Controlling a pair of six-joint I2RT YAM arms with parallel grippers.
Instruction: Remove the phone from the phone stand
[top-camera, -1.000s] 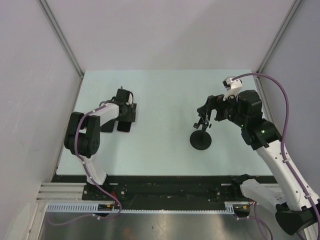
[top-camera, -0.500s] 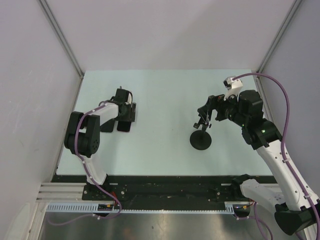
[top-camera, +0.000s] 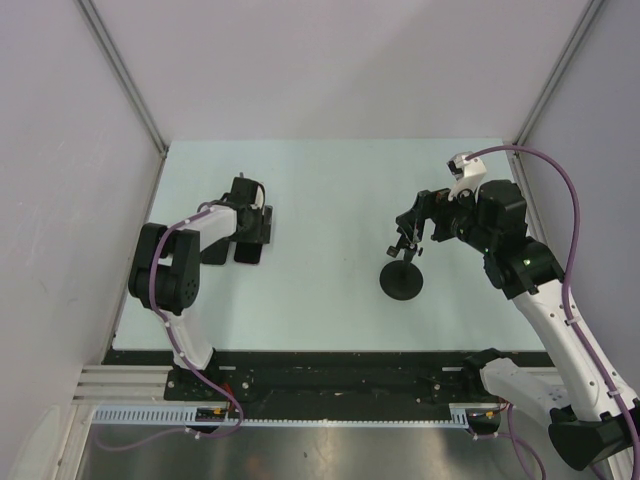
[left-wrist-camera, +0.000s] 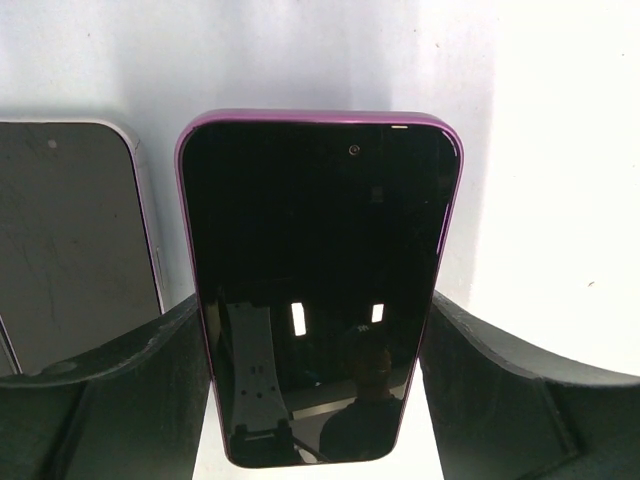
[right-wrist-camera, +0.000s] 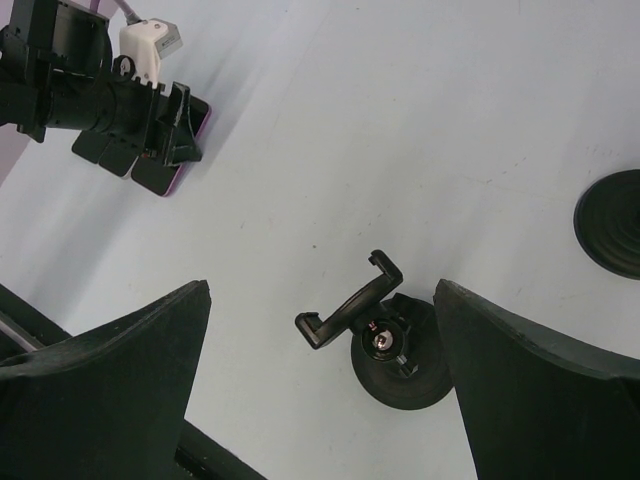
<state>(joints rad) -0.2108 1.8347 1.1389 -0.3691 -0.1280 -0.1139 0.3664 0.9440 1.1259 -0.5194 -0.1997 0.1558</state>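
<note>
Fingers (left-wrist-camera: 120, 400) of the left gripper (left-wrist-camera: 315, 310) stand on either side of the phone (left-wrist-camera: 318, 260) and press against its long edges. It is a grip held at the phone's width rather than a full close. The phone has a dark screen and a purple case. Its lower half sits between the pads, its camera end points away from the wrist, and it appears to lie screen-up on the pale table (left-wrist-camera: 300, 60). Just outside the left finger, close to the phone but not touching it, lies a second phone (left-wrist-camera: 75, 240) with a grey screen and a pale rim; its near end is hidden behind that finger.

The right gripper (right-wrist-camera: 322, 290) hangs above the table with its jaws spread wide and nothing between them. Directly below its gap stands the phone stand (right-wrist-camera: 400, 365) on a round black base. Its clamp (right-wrist-camera: 348, 303) is tilted and holds no phone — the phone is well away, across the table at the left gripper. Beyond the right finger, at the edge of the wrist view, lies part of a black disc (right-wrist-camera: 612, 235).
</note>
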